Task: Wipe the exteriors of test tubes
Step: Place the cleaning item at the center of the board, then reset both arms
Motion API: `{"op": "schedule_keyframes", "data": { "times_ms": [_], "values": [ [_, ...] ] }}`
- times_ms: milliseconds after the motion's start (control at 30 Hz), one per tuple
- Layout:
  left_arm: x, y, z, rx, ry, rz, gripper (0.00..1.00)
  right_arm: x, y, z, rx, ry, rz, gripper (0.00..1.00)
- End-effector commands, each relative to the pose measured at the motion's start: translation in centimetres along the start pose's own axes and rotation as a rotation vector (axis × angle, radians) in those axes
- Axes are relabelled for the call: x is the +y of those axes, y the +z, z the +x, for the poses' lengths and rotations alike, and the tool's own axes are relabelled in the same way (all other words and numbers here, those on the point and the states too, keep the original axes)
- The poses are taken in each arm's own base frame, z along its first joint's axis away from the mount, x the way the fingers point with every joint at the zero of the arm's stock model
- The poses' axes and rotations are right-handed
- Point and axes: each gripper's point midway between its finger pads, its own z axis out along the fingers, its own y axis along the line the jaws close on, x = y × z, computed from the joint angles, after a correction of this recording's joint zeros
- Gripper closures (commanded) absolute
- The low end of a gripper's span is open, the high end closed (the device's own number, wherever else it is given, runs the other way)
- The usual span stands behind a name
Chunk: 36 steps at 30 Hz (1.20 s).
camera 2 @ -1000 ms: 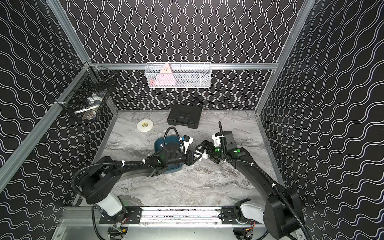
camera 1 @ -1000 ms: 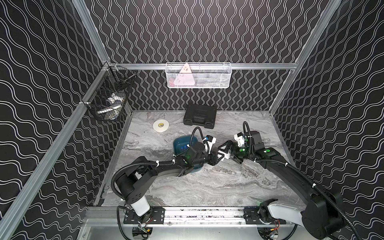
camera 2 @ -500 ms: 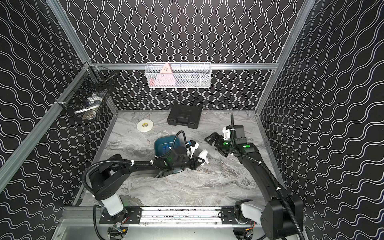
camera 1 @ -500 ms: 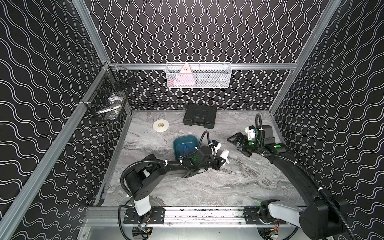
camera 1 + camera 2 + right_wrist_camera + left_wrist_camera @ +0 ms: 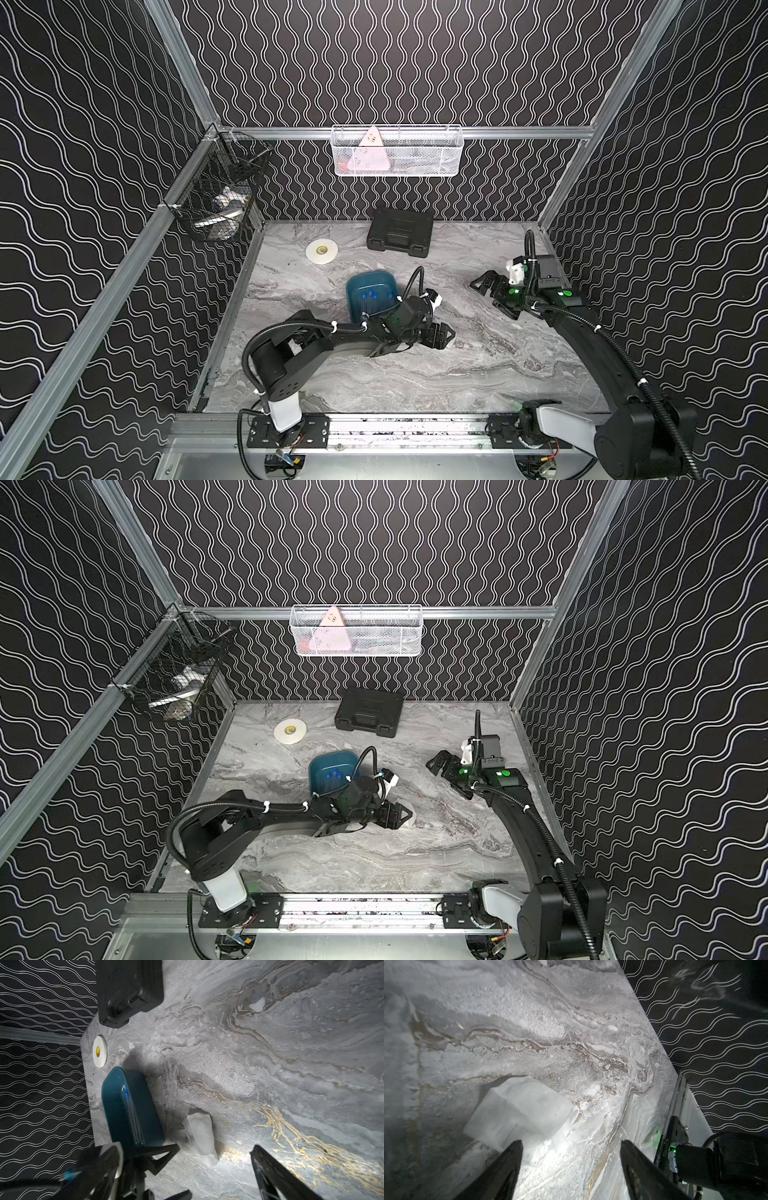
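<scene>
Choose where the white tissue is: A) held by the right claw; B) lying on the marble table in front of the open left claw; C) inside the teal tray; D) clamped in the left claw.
B: the white tissue lies on the table, just ahead of the left claw, whose jaws stand wide apart.
</scene>
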Motion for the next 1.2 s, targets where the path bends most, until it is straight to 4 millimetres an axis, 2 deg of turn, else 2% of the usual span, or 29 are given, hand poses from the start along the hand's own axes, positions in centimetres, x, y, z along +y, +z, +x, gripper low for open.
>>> {"op": "schedule_keyframes", "data": {
  "times_ms": [0, 100, 200, 300, 400, 467, 533, 600, 667, 733, 800, 833, 867, 900, 967, 1000, 1067, 1100, 1133, 1167],
  "values": [
    [0.5, -1.3, -0.5, 0.000, 0.094, -0.068, 0.10, -1.1, 0.0, -0.1, -0.015, -0.015, 0.053, 0.00],
    [0.2, -2.8, -0.9, -0.007, 0.138, -0.086, 0.04, -1.7, 0.0, -0.6, -0.034, -0.034, 0.092, 0.00],
    [-0.1, -5.8, -2.6, -0.094, 0.189, -0.125, 0.01, -2.8, -0.1, -1.8, -0.105, -0.086, 0.154, 0.00],
    [1.9, -11.2, -5.3, -0.244, 0.278, -0.325, 0.01, -3.9, 0.0, -3.8, -0.251, -0.167, 0.194, 0.00],
    [6.1, -18.6, -7.8, -0.444, 0.366, -0.636, 0.01, -4.6, 0.6, -5.3, -0.386, -0.273, 0.204, 0.00],
    [9.7, -23.1, -8.6, -0.549, 0.407, -0.798, 0.01, -5.5, 1.3, -5.8, -0.448, -0.361, 0.227, 0.00],
    [14.1, -27.1, -8.1, -0.625, 0.361, -0.959, 0.01, -6.4, 2.2, -6.4, -0.531, -0.423, 0.245, 0.00],
    [18.0, -29.6, -6.8, -0.647, 0.315, -1.068, 0.01, -7.5, 3.0, -6.6, -0.622, -0.466, 0.252, 0.01],
    [21.4, -30.3, -4.9, -0.613, 0.273, -1.137, 0.01, -8.5, 3.9, -6.8, -0.696, -0.475, 0.256, 0.00],
    [24.3, -30.0, -3.4, -0.570, 0.223, -1.178, 0.01, -9.3, 5.3, -7.3, -0.729, -0.482, 0.263, 0.01],
    [26.6, -29.2, -2.9, -0.572, 0.168, -1.179, 0.01, -9.9, 7.3, -7.3, -0.578, -0.473, 0.315, 0.01],
    [27.9, -28.8, -3.0, -0.590, 0.138, -1.169, 0.01, -9.4, 7.6, -8.0, -0.599, -0.513, 0.302, 0.01],
    [28.6, -28.7, -3.7, -0.592, 0.118, -1.178, 0.01, -9.2, 7.8, -8.2, -0.619, -0.546, 0.296, 0.01],
    [29.6, -27.6, -3.9, -0.544, 0.114, -1.156, 0.01, -9.4, 7.9, -7.9, -0.589, -0.560, 0.316, 0.01],
    [30.1, -26.6, -5.6, -0.593, 0.142, -1.083, 0.01, -9.6, 6.9, -8.8, -0.661, -0.559, 0.311, 0.00],
    [30.4, -26.2, -6.3, -0.584, 0.165, -1.072, 0.01, -10.3, 6.9, -8.6, -0.684, -0.547, 0.312, 0.01],
    [31.7, -25.4, -5.9, -0.552, 0.153, -1.068, 0.01, -12.3, 6.9, -8.7, -0.758, -0.485, 0.298, 0.00],
    [32.4, -25.2, -5.2, -0.570, 0.146, -1.057, 0.01, -12.3, 6.7, -9.1, -0.811, -0.491, 0.276, 0.00],
    [33.0, -25.2, -4.6, -0.605, 0.142, -1.056, 0.01, -12.8, 7.1, -9.0, -0.763, -0.475, 0.289, 0.00],
    [32.9, -26.1, -5.2, -0.668, 0.147, -1.067, 0.01, -13.0, 7.5, -8.7, -0.689, -0.460, 0.298, 0.00]
  ]
}}
